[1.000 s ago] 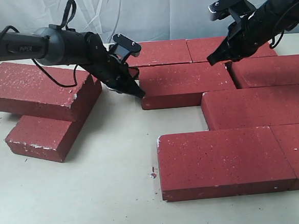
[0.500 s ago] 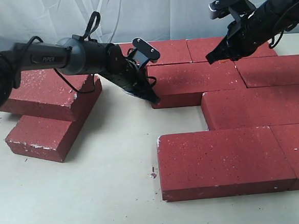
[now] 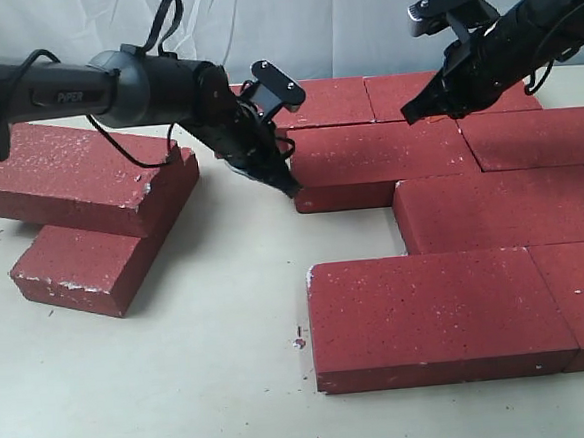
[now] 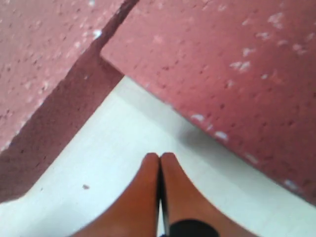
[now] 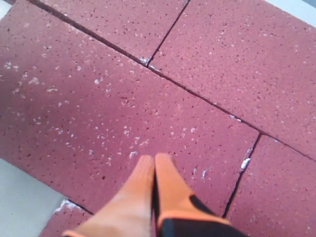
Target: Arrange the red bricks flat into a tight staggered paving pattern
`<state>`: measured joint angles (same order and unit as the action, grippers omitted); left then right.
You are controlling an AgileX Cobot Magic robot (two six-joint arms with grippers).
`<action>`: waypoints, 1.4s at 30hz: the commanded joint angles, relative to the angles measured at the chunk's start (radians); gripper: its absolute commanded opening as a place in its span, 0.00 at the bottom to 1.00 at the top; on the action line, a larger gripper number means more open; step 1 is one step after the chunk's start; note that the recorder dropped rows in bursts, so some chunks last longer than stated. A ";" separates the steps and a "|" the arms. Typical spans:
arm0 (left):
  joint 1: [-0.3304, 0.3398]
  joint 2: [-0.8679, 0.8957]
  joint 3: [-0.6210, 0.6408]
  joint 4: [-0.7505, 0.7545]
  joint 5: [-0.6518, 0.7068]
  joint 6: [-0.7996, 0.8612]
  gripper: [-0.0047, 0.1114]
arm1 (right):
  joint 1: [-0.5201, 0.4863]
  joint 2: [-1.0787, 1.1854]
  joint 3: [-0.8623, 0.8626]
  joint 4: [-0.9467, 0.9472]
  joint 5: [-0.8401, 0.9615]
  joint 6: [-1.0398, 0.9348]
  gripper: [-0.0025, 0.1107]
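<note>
1. The red bricks (image 3: 434, 314) lie on a cream table (image 3: 164, 388) in front of a white backdrop (image 3: 308, 17).
2. Seven bricks lie flat on the right side of the exterior view. They form four staggered rows with their edges close together. The left ends of the rows step unevenly.
3. Two more bricks sit well apart from this group on the left. The upper loose brick (image 3: 68, 174) is tilted, with its right end resting on the lower loose brick (image 3: 80, 269), which lies flat on the table.
4. The left gripper (image 3: 288, 187) points down at the left end of the second-row brick (image 3: 373, 153), near its front corner. Its fingers (image 4: 147, 187) are pressed together with nothing between them. The left wrist view shows the tips over bare table just beside the brick edge. Whether they touch it cannot be told.
5. The right gripper (image 3: 412, 116) is over the far edge of the same brick, near its joint with the back row. Its fingers (image 5: 136, 190) are also pressed together and hold nothing. The tips do not touch the brick face.
6. Small crumbs (image 3: 299, 343) lie on the table just left of the front row.
</note>
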<state>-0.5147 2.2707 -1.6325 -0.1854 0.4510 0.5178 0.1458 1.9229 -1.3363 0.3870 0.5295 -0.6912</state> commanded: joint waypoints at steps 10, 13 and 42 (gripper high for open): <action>0.043 -0.280 0.009 0.070 0.305 -0.038 0.04 | 0.002 -0.012 -0.005 0.307 0.081 -0.103 0.01; 0.053 -0.347 0.009 0.120 0.380 -0.040 0.04 | 0.031 -0.014 -0.018 0.343 0.153 -0.161 0.01; 0.728 -0.552 0.009 0.136 0.523 -0.224 0.04 | 0.483 0.001 -0.104 0.260 0.057 -0.150 0.01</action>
<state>0.1579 1.7002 -1.6289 -0.0532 1.0000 0.3721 0.6080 1.9210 -1.3978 0.7057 0.5885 -0.9047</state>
